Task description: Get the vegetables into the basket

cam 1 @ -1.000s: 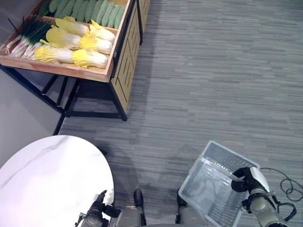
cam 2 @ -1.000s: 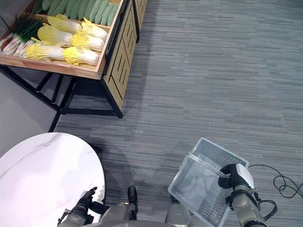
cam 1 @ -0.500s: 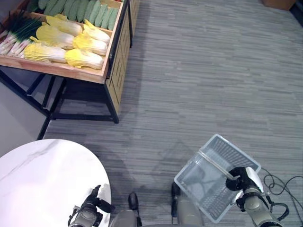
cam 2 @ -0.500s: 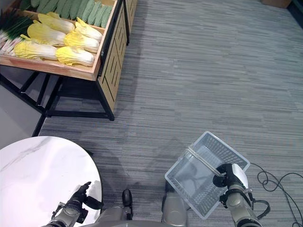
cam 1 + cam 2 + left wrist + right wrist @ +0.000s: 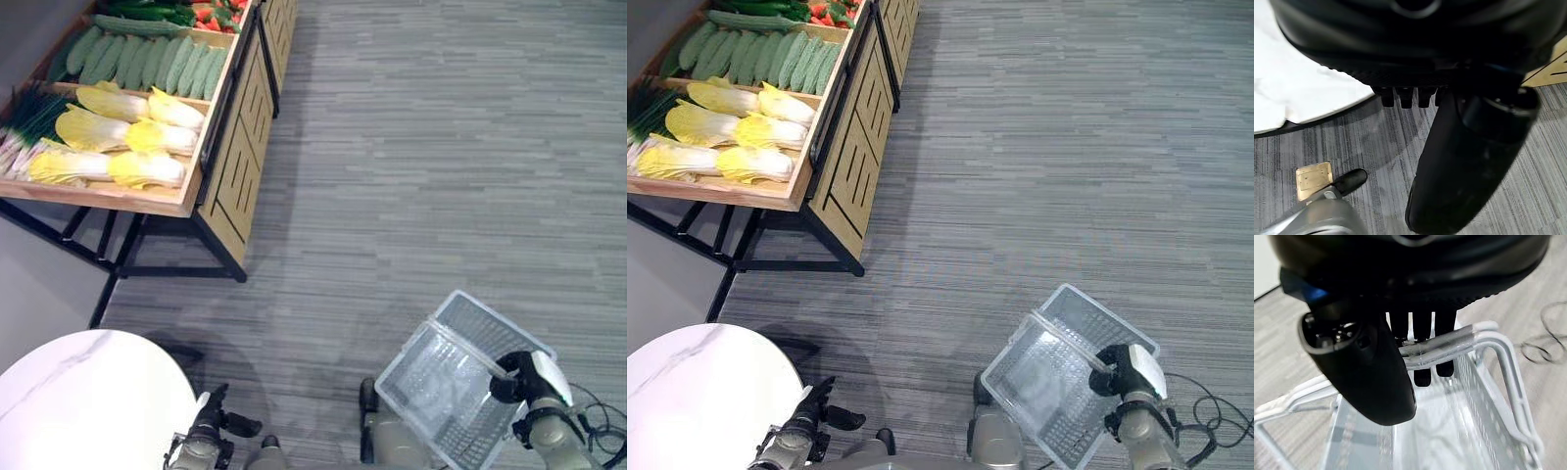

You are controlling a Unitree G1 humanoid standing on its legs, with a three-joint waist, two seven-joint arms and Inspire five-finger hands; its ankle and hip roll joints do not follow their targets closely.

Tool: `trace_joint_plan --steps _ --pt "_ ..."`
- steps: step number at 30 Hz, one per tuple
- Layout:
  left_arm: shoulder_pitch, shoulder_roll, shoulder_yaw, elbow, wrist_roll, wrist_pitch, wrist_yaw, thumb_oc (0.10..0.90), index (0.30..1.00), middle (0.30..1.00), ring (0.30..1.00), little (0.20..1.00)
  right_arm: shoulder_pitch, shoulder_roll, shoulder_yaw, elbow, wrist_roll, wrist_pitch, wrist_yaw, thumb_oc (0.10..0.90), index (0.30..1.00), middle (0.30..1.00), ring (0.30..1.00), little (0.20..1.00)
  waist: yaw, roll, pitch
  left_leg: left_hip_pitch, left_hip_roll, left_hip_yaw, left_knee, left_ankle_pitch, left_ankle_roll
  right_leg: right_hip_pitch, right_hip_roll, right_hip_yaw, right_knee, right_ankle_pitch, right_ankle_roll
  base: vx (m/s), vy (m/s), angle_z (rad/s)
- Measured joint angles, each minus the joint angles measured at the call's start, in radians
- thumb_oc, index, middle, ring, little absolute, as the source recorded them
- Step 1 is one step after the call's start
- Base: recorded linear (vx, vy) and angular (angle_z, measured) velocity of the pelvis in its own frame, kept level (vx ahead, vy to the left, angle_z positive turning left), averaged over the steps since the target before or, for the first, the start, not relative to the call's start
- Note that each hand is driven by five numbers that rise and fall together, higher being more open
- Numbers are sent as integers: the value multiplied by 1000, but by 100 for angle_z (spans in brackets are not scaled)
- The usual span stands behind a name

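Observation:
Yellow cabbages, green gourds, green onions and red vegetables lie in the wooden stand at the upper left. A clear plastic basket, tilted and with nothing in it, hangs low at the lower right, far from the stand. My right hand is shut on the basket's handle, fingers curled over the bar. My left hand is open at the bottom edge, beside the white round table, and holds nothing.
A white marble-look round table fills the lower left corner. The stand rests on black metal legs with a slatted wooden side. Grey carpet stretches between the stand and the basket.
The whole view has shifted: the camera moved, so more of the stand's far trays show and the table sits lower. The basket stays in my right hand, swinging slightly.

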Motion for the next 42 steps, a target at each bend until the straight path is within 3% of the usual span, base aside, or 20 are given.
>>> trace_joint_plan --steps 4,6,8,10,13,17,19,20,22,24,28,29,32,33,34,36,39,42 --pt "-12 0 -3 20 0 3 3 900 1000 1000 1000 1000 -8 -6 -7 -36 0 -5 -1 400 300 300 300 300 0 5 3 -96 7 -57 146 28 -44 16 -5 -33 0 -27 -36 34 -136 28" --pt "-17 -7 -7 24 1 4 2 900 1000 1000 1000 1000 -4 -11 -16 -34 1 -4 -5 400 300 300 300 300 21 -15 22 -141 -14 -55 207 32 -68 33 -26 -40 -16 -22 -60 90 -35 27" --pt "-15 -16 -15 29 0 4 4 900 1000 1000 1000 1000 -10 -15 -29 -36 4 -2 -11 400 300 300 300 300 24 -11 25 -159 -55 -39 110 -20 -37 60 -38 -53 -55 -31 -79 135 -3 30" --pt "-14 -15 -16 25 0 2 3 900 1000 1000 1000 1000 -14 -13 -29 -36 4 -2 -12 400 300 300 300 300 38 -8 26 -171 -79 -31 5 -21 -22 66 -30 -55 -73 -22 -75 173 56 4" --pt "-33 -13 -15 19 0 -11 6 900 1000 1000 1000 1000 -31 -6 -29 -35 4 -3 -31 400 300 300 300 300 71 -12 35 -224 -91 -47 -117 11 -4 91 -10 -37 -109 -28 -57 222 100 -17" --pt "-26 -8 -14 7 6 -15 5 900 1000 1000 1000 1000 -26 -1 -28 -69 3 -3 -32 400 300 300 300 300 74 3 45 -230 -66 7 -126 71 41 143 8 18 -109 -51 -16 183 184 -51" --pt "-22 -12 -17 7 10 -12 3 900 1000 1000 1000 1000 -17 -9 -30 -80 3 -5 -34 400 300 300 300 300 69 27 35 -221 -64 9 -128 95 66 145 16 35 -109 -54 2 99 177 -42" --pt "-30 -4 -21 3 37 -4 3 900 1000 1000 1000 1000 -11 3 -30 -75 1 -2 -36 400 300 300 300 300 60 -1 48 -192 -101 33 -160 84 96 142 -23 55 -97 -53 30 89 230 -34" --pt "-34 9 -22 -2 46 0 2 900 1000 1000 1000 1000 -3 6 -30 -73 1 -1 -35 400 300 300 300 300 60 -24 60 -188 -143 61 -165 77 120 132 -68 70 -90 -57 52 99 254 -22" --pt "-34 19 -22 -2 46 4 2 900 1000 1000 1000 1000 -29 12 -18 -55 1 1 -35 400 300 300 300 300 64 -31 64 -176 -173 84 -170 63 141 129 -98 86 -87 -52 70 62 141 -21" --pt "-26 60 -23 -4 45 15 4 900 1000 1000 1000 1000 -84 25 46 -37 0 0 -34 400 300 300 300 300 81 -36 66 -148 -181 106 -175 53 152 133 -103 96 -67 -49 79 60 147 -18" --pt "-37 71 -21 0 45 16 5 900 1000 1000 1000 1000 -113 35 50 -35 -1 0 -34 400 300 300 300 300 86 -37 68 -141 -179 116 -175 26 172 111 -91 97 -23 -58 99 54 150 -24" --pt "-35 77 -23 10 45 23 4 900 1000 1000 1000 1000 -136 54 54 -33 0 -3 -34 400 300 300 300 300 83 -37 70 -118 -164 130 -176 15 169 74 -83 104 80 -76 110 92 107 -18" --pt "-38 73 -28 25 46 23 3 900 1000 1000 1000 1000 -135 57 58 -31 0 -5 -33 400 300 300 300 300 74 -38 72 -92 -151 128 -177 2 175 17 -84 113 241 -106 121 126 43 -7" --pt "-38 77 -39 24 46 21 5 900 1000 1000 1000 1000 -130 57 58 -31 0 -7 -33 400 300 300 300 300 73 -41 73 -84 -151 127 -176 1 177 -7 -96 117 295 -121 126 181 36 -5" --pt "-55 93 -61 23 46 21 7 900 1000 1000 1000 1000 -117 59 55 -66 0 -12 -42 400 300 300 300 300 57 -67 82 -81 -168 118 -177 -21 206 -94 -101 135 364 -166 127 165 -30 -1" --pt "-94 97 -60 27 46 27 13 900 1000 1000 1000 1000 -106 66 56 -75 0 -15 -41 400 300 300 300 300 39 -79 91 -75 -172 105 -177 -27 206 -146 -95 126 229 -143 124 225 -98 12" --pt "-100 97 -59 22 46 26 22 900 1000 1000 1000 1000 -81 70 56 -80 -3 -15 -41 400 300 300 300 300 22 -77 92 -45 -172 77 -177 -42 187 -156 -114 120 34 -6 119 233 -122 32"
